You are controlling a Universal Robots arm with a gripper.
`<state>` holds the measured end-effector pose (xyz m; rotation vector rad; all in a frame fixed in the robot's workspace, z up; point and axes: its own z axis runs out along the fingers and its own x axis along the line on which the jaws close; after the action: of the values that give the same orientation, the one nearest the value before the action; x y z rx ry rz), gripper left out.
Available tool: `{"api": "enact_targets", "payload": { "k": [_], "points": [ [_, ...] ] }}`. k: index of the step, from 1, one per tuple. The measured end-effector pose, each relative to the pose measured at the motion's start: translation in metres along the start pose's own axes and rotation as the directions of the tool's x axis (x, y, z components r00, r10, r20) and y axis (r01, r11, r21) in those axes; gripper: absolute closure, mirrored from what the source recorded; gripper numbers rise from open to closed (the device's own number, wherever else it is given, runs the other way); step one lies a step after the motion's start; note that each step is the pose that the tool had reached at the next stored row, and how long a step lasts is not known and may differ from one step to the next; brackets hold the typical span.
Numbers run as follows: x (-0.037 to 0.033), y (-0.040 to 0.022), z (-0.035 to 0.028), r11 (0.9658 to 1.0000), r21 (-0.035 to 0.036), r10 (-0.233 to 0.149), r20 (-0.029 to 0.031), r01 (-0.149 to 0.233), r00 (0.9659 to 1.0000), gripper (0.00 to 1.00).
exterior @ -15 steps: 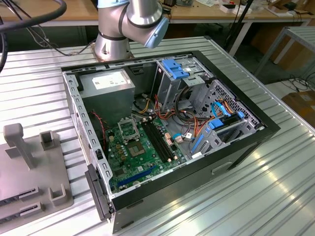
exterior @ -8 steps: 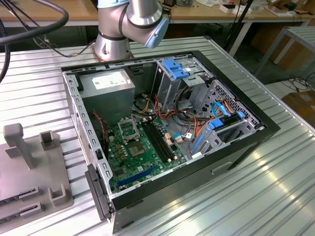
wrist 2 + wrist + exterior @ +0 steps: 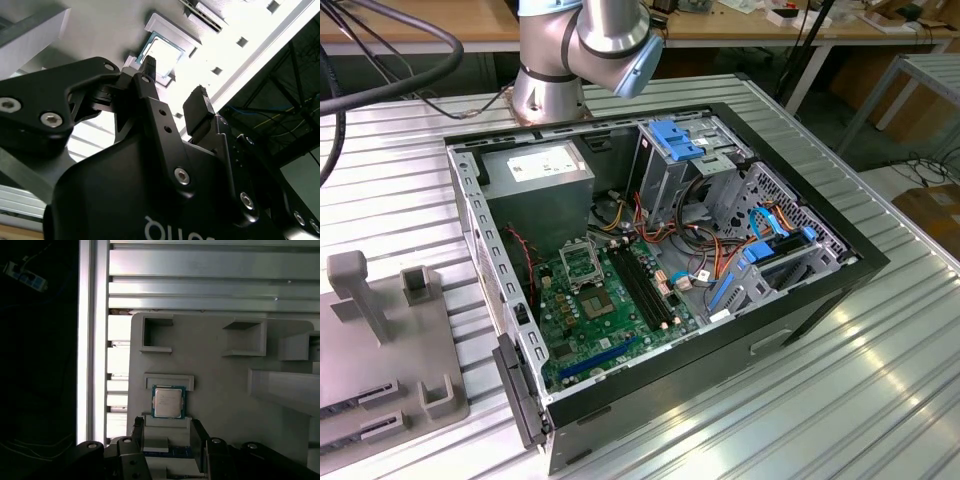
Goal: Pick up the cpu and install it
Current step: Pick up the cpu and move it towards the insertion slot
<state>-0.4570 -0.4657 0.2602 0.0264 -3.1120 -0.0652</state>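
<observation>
Ribbed metal table (image 3: pixel 880 380), slats running its length. Open computer case (image 3: pixel 650 420) lies on its side mid-table, taking up most of the width. Arm's base (image 3: pixel 548 95) is planted just behind it, towards the far edge. Grey tray (image 3: pixel 380 370) lies flat by the edge at the exterior view's left, close beside the case. In the first wrist view, the cpu (image 3: pixel 168 402) sits flat in a tray recess, near the table's edge rail.

Metal, matt plastic
Cpu (image 3: pixel 168 403) top silvery metal; tray (image 3: pixel 215 375) matt grey plastic; hand (image 3: pixel 167 432) matt black; counter (image 3: pixel 880 380) ribbed metal.
</observation>
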Motion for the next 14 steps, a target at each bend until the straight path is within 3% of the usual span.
{"api": "enact_targets", "payload": {
  "k": [14],
  "points": [
    [-0.0001, -0.0001, 0.0013, 1.0, -0.0001, 0.0, 0.0001, 0.0, 1.0, 0.5]
  ]
}}
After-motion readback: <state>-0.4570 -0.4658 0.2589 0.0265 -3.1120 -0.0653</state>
